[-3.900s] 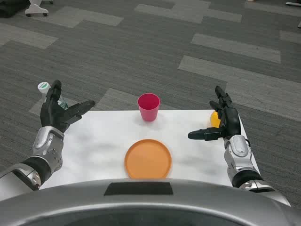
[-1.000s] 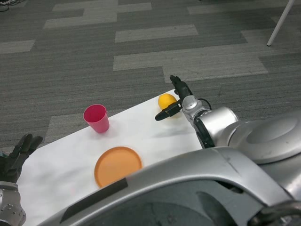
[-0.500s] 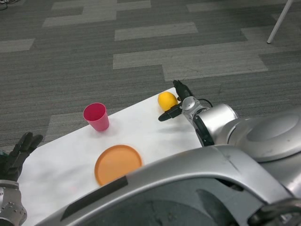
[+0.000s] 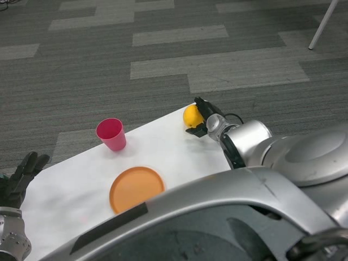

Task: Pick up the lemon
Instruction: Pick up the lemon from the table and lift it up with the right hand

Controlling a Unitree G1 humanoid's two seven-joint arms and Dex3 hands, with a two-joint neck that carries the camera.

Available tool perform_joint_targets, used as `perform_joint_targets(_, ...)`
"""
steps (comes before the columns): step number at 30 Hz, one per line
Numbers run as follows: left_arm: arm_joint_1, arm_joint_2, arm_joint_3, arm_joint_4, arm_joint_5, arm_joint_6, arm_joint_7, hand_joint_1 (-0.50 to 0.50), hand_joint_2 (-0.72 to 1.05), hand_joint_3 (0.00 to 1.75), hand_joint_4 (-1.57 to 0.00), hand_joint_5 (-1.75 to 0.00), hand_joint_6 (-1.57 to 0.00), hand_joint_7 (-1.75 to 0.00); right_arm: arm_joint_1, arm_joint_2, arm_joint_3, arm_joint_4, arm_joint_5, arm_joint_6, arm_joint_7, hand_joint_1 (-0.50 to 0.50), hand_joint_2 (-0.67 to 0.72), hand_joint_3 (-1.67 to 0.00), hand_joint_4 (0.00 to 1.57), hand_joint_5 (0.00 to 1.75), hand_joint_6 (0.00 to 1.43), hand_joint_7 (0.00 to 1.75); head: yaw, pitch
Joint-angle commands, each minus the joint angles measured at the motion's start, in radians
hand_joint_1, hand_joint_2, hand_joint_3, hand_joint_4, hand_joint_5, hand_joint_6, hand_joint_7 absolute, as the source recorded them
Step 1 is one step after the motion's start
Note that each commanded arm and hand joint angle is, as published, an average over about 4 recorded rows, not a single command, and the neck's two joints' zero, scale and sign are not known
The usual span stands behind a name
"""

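The yellow lemon point(image 4: 191, 116) lies near the far right corner of the white table point(image 4: 163, 147). My right hand point(image 4: 203, 119) is against the lemon's right side. Its fingers point(image 4: 199, 103) reach along the far right side and its thumb reaches in at the near side, but the hand does not yet grip the lemon. The lemon still rests on the table. My left hand point(image 4: 19, 181) waits at the table's left edge with its fingers spread and nothing in it.
A pink cup point(image 4: 111, 135) stands upright at the far left of the table. An orange plate point(image 4: 136, 188) lies nearer me, left of centre. The lemon sits close to the table's far edge, with grey carpet floor beyond.
My right hand has moved left onto the lemon and its fingers have come up against its right side; half a second ago they were still spread beside it. The left hand has not moved.
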Motion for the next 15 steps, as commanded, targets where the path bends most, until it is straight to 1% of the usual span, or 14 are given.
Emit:
perform_joint_targets(1, 0.004, 0.012, 0.009, -0.009, -0.009, -0.001, -0.001, 0.5, 0.52, 0.09, -0.07, 0.0, 0.0, 0.0, -0.035, 0.008, -0.001, -0.015, -0.019, 0.019, -0.019, -0.4, -0.54, -0.69, 0.0, 1.75, 0.0, 0.02, 0.004, -0.001)
perform_joint_targets(3, 0.007, 0.012, 0.01, -0.009, -0.009, -0.002, -0.001, 0.5, 0.52, 0.09, -0.07, 0.0, 0.0, 0.0, -0.035, 0.01, -0.001, -0.017, -0.019, 0.023, -0.023, -0.41, -0.54, -0.71, 0.0, 1.75, 0.0, 0.03, 0.007, -0.001)
perform_joint_targets(7, 0.012, 0.014, 0.017, -0.014, -0.009, -0.003, -0.001, 0.5, 0.52, 0.09, -0.07, 0.0, 0.0, 0.0, -0.035, 0.011, -0.002, -0.017, -0.018, 0.024, -0.03, -0.38, -0.56, -0.77, 0.0, 1.75, 0.0, 0.09, 0.013, 0.0)
perform_joint_targets(11, 0.015, 0.014, 0.019, -0.017, -0.009, -0.003, -0.001, 0.5, 0.52, 0.09, -0.07, 0.0, 0.0, 0.0, -0.035, 0.012, -0.004, -0.017, -0.018, 0.025, -0.037, -0.38, -0.6, -0.87, 0.0, 1.75, 0.0, 0.21, 0.016, -0.001)
perform_joint_targets(13, 0.017, 0.015, 0.02, -0.018, -0.009, -0.004, -0.001, 0.5, 0.52, 0.09, -0.07, 0.0, 0.0, 0.0, -0.035, 0.013, -0.005, -0.017, -0.018, 0.025, -0.042, -0.38, -0.6, -0.87, 0.0, 1.75, 0.0, 0.31, 0.019, -0.001)
perform_joint_targets(15, 0.018, 0.016, 0.023, -0.019, -0.009, -0.005, -0.001, 0.5, 0.52, 0.09, -0.07, 0.0, 0.0, 0.0, -0.035, 0.014, -0.005, -0.017, -0.017, 0.025, -0.045, -0.38, -0.6, -0.89, 0.0, 1.75, 0.01, 0.47, 0.019, -0.001)
